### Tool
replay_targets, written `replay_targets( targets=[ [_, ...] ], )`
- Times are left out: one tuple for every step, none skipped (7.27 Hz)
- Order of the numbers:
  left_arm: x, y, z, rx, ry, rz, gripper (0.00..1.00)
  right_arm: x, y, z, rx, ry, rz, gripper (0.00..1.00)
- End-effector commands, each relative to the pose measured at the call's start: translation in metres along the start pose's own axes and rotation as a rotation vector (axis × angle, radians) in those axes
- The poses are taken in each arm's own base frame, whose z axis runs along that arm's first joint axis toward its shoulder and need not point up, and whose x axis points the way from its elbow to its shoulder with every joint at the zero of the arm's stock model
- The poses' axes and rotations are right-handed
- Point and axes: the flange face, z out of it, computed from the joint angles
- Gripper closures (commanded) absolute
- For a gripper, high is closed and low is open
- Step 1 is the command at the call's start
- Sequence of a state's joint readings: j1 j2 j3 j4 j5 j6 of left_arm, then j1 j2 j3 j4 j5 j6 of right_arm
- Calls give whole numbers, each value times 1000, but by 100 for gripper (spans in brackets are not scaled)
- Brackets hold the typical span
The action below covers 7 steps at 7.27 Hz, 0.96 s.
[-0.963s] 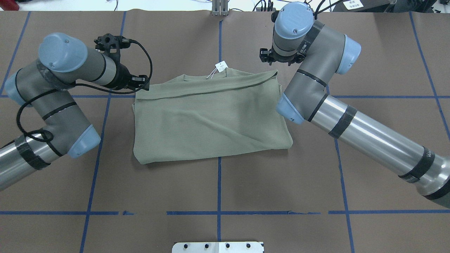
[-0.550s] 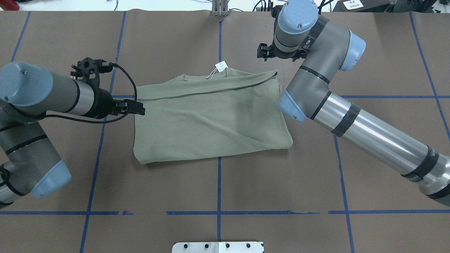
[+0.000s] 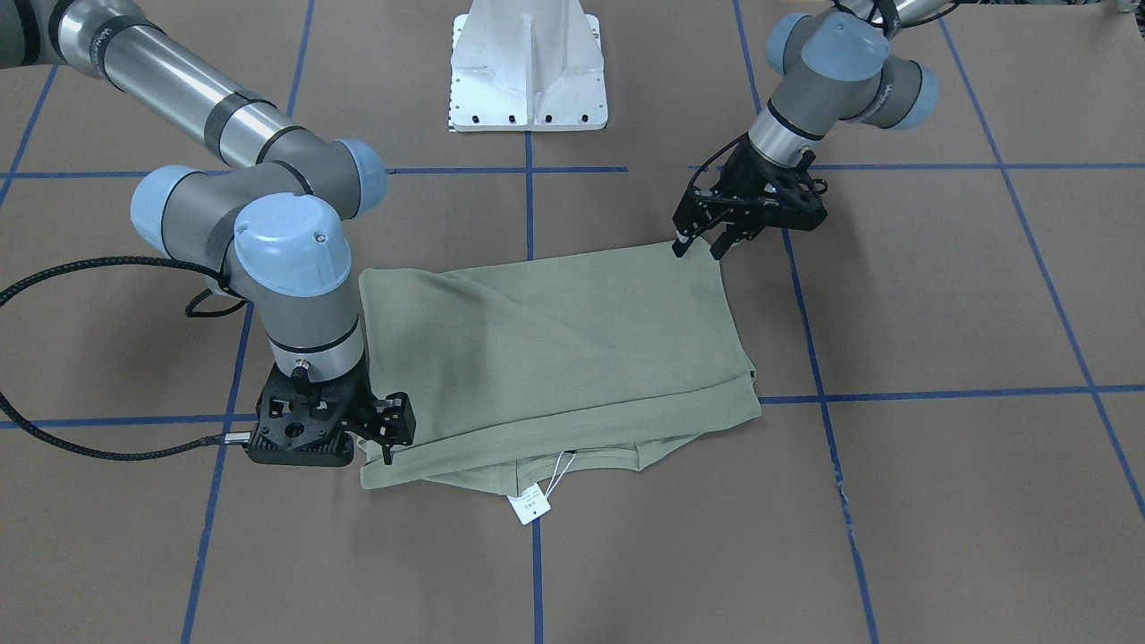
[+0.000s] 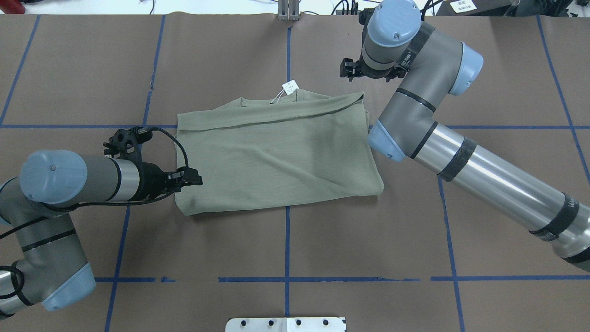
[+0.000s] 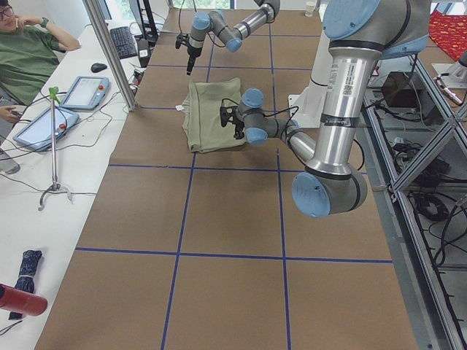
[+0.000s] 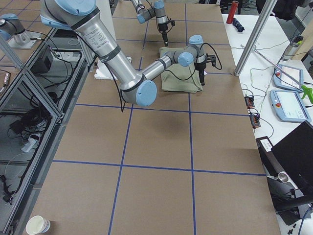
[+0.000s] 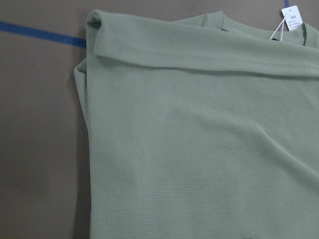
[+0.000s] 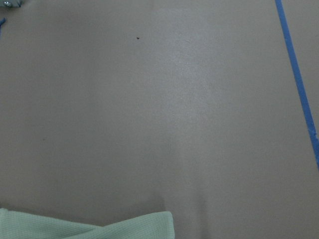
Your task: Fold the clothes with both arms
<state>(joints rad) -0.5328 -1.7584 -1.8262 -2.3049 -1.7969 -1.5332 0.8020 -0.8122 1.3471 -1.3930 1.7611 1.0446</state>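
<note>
Step (judged): between folds. Shirt point(image 4: 276, 157) was already reduced to a rough rectangle and lay flat at table centre, collar edge away from the robot, and neither gripper was on it. A further fold is prob. due, likely L edge carried over to R.

L gripper point(image 3: 699, 248) was seen w/ fingers spread and nothing between them. It was poised just beside the shirt's near-left corner, and contact w/ the cloth couldn't be confirmed. R gripper point(image 3: 391, 427) was positioned by the far-right corner. Its fingers looked parted and nothing was held. In the R wrist view only a loose corner of cloth was shown at the frame bottom.

Next move (est.): all stacked layers at an edge would need to be pinched together. Both arms would need to be lifted evenly so the layers don't slide apart.

Materials/shapes:
- Shirt: pale sage-green knit w/ fine waffle texture, soft and limp. A doubled-over band was laid across the far edge, and diagonal creases ran over the top layer.
- Hang tag point(image 4: 289, 87): small white card on thin string, lying off the collar edge onto the table.
- Table point(image 4: 322, 240): covered in matte brown paper, gridded w/ blue tape point(image 4: 286, 240).
- Grippers: black, clawed, hard plastic or metal (couldn't be told which).
</note>
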Motion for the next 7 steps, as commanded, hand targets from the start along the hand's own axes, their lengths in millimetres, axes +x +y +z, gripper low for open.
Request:
replay_targets(
  targets=[
    [-17,0,19,-2,-32,-29,31,1,1,1,1,0,2,0],
    [-25,0,25,-3,-46,-29,31,5,3,5,11,-17,3,0],
    [-25,0,25,-8,-47,-30,31,7,4,6,12,-19,4,0],
    [-25,3,27,-15,-49,-28,31,7,4,6,11,-18,6,0],
    [-25,9,29,-27,-51,-24,31,8,4,7,11,-18,6,0],
    [-31,14,30,-35,-62,-23,31,8,4,6,12,-20,7,0],
    [-31,15,30,-38,-62,-23,31,7,4,6,13,-21,8,0]
  ],
)
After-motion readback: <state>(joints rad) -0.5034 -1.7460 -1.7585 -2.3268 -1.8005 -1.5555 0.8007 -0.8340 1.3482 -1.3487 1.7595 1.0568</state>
